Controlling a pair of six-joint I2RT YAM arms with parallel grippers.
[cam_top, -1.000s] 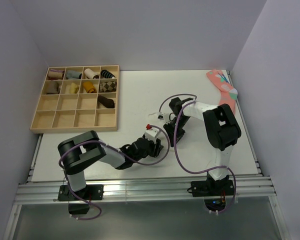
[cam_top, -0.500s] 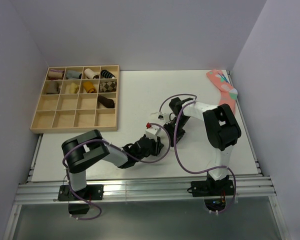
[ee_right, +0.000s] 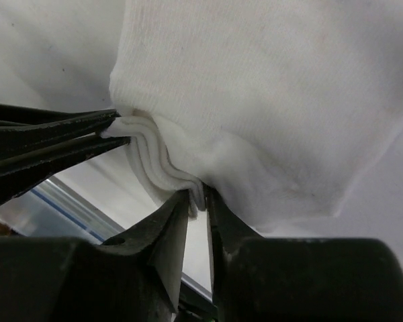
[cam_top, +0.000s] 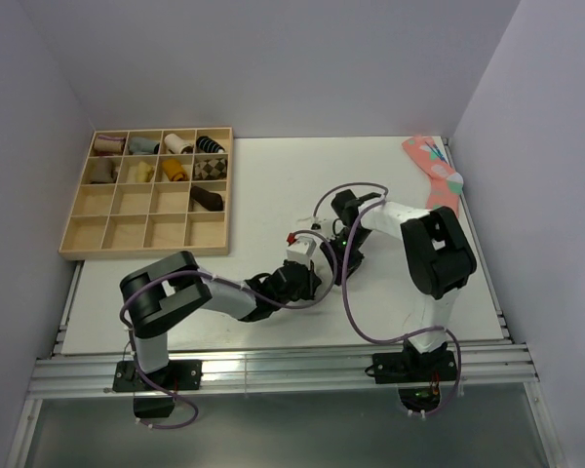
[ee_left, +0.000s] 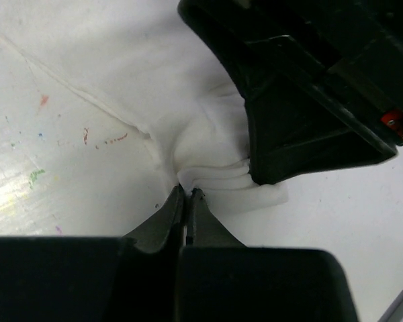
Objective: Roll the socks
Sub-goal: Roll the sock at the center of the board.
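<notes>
A white sock [ee_right: 269, 87] lies on the white table, its layered edge bunched between both grippers. In the left wrist view, my left gripper [ee_left: 187, 195] is shut on the folded edge of the sock [ee_left: 211, 141], and the right gripper's black body [ee_left: 309, 100] sits just beyond. In the right wrist view, my right gripper [ee_right: 198, 200] is opening around the same stacked folds, with the left gripper's fingers [ee_right: 54, 137] pinching from the left. In the top view, the two grippers [cam_top: 317, 280] [cam_top: 335, 259] meet at the table's middle and hide the sock.
A pink patterned sock [cam_top: 434, 170] lies at the back right corner. A wooden compartment tray [cam_top: 146, 231] at the back left holds several rolled socks in its upper cells. Purple cables loop around both arms.
My left arm has shifted slightly up and to the right, closer to the right gripper. The left gripper has shut on the white sock, and the right one is opening.
</notes>
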